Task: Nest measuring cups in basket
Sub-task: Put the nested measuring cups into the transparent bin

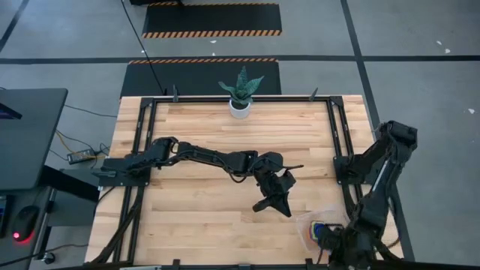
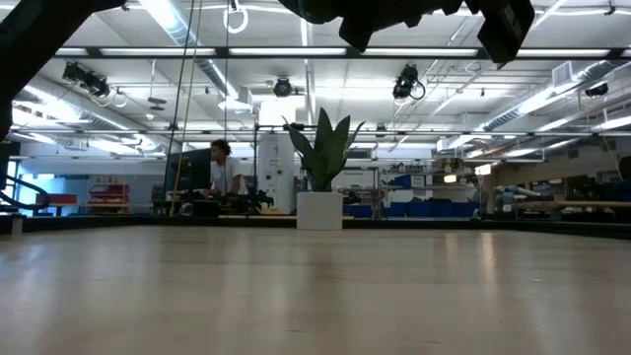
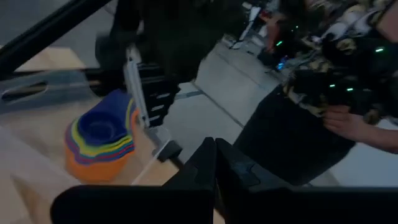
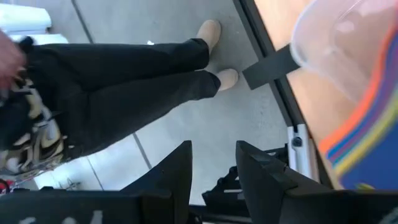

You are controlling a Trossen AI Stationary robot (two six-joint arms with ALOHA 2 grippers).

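The measuring cups (image 1: 319, 229) sit nested in one stack inside the clear basket (image 1: 309, 222), at the table's near right corner. In the left wrist view the stack (image 3: 99, 146) has orange at the bottom, then purple and red rims, yellow and green above them, with a blue cup on top. My left gripper (image 1: 274, 206) hangs shut over the table's middle, left of the basket and touching nothing. My right gripper (image 1: 330, 240) is open at the table's near edge beside the basket. Past its fingers (image 4: 214, 165) I see the basket's rim (image 4: 336, 37) and the cups' edges (image 4: 364, 140).
A white plant pot (image 1: 240, 109) stands at the middle of the far edge. A black metal frame (image 1: 336, 135) runs along the table's sides. A person (image 4: 112, 74) in dark trousers stands on the floor just off the near right corner. Bare wood lies left of the basket.
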